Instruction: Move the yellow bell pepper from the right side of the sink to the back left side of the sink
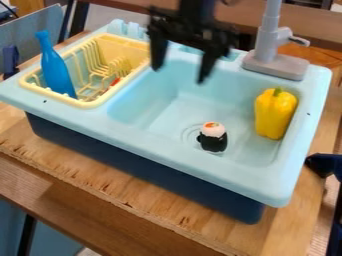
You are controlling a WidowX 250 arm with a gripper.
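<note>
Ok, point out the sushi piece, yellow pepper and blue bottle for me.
Sushi piece (214,142), camera view: black wrap.
Yellow pepper (274,115), camera view: middle of its body.
Blue bottle (57,72), camera view: wide body.

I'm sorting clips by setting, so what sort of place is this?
Probably a toy kitchen set up in a workshop or lab: a toy sink with a gray faucet, and a yellow dish rack.
</note>
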